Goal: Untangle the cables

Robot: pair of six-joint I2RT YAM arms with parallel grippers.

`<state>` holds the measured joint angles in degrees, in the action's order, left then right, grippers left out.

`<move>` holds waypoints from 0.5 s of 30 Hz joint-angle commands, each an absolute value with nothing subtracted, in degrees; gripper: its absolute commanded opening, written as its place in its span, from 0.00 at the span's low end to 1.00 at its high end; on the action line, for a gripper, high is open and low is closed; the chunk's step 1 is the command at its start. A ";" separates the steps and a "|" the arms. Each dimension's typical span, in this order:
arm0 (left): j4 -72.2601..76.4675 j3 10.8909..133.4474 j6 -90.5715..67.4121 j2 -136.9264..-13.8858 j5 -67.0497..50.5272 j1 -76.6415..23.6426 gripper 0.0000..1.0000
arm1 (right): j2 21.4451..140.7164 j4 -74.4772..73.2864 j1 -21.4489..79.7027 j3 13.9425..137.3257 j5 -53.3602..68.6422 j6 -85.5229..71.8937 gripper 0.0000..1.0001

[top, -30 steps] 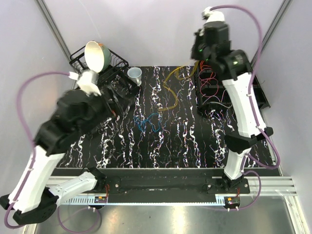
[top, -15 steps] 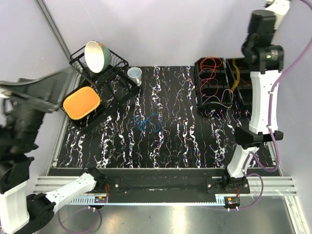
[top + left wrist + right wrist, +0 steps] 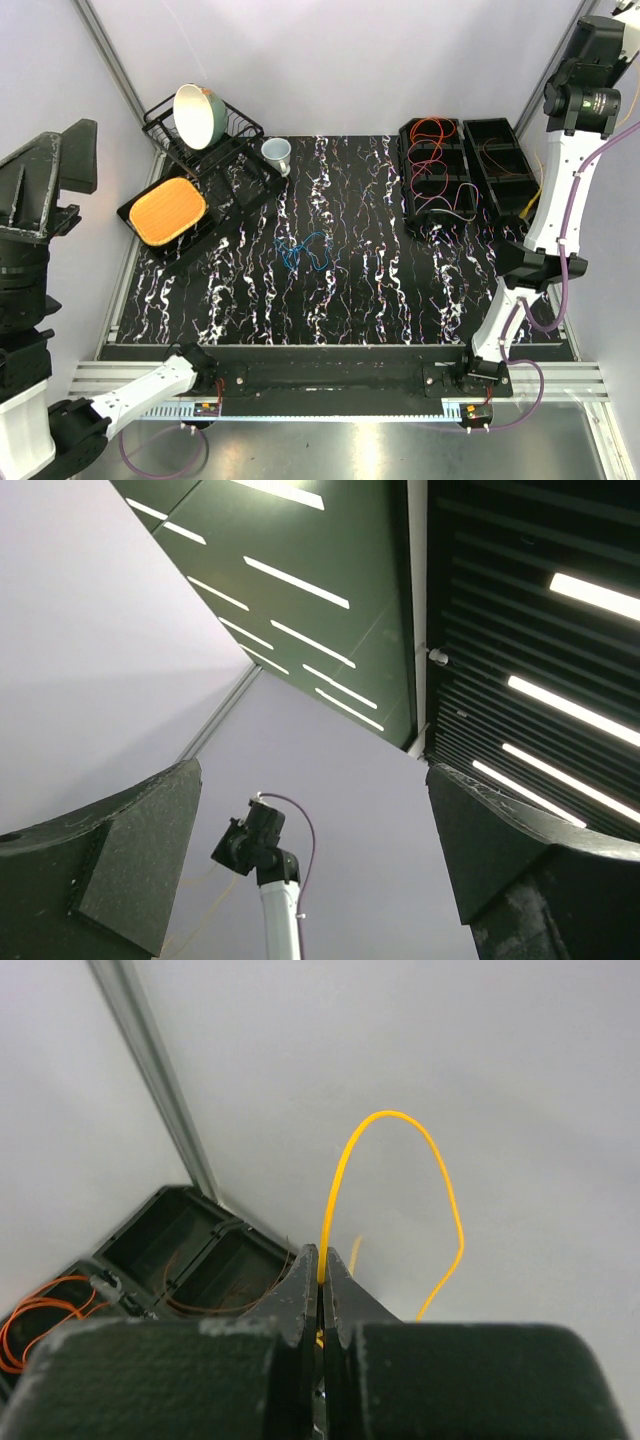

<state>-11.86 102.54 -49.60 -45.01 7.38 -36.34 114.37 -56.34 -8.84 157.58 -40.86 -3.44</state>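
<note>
a blue cable (image 3: 305,250) lies in a small loose tangle near the middle of the desk (image 3: 370,290). orange and red cables (image 3: 432,135) loop in the left black bin (image 3: 466,150), with a purplish-white one (image 3: 452,205) at its near end. the yellow cable (image 3: 385,1115) arches up in a loop, pinched between the closed fingers of the right end effector (image 3: 321,1260), well apart from the blue one.

Tabletop (image 3: 350,290) black marble-pattern, smooth with slight sheen, yellow cable (image 3: 385,1113) smooth glossy sheath, right gripper (image 3: 321,1260) matt black grainy plastic, bins (image 3: 490,123) matt black plastic, rack (image 3: 240,128) black coated wire, bowl (image 3: 197,113) glossy glazed
</note>
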 commanded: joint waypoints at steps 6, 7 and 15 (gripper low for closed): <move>-1.85 98.00 -53.00 -46.31 8.88 -36.65 0.99 | 119.00 -52.03 -11.07 158.29 -36.92 -4.04 0.00; -1.85 98.87 -52.82 -46.93 8.70 -36.65 0.99 | 119.53 -52.03 -11.16 157.86 -37.00 -4.13 0.00; -2.90 100.99 -55.89 -51.41 3.70 -36.65 0.99 | 118.13 -52.21 -11.69 149.78 -40.25 -9.04 0.00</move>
<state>-5.78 100.14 -53.54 -49.52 6.87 -36.40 120.03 -54.08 -11.14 152.64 -38.04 -5.10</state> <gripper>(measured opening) 0.987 0.014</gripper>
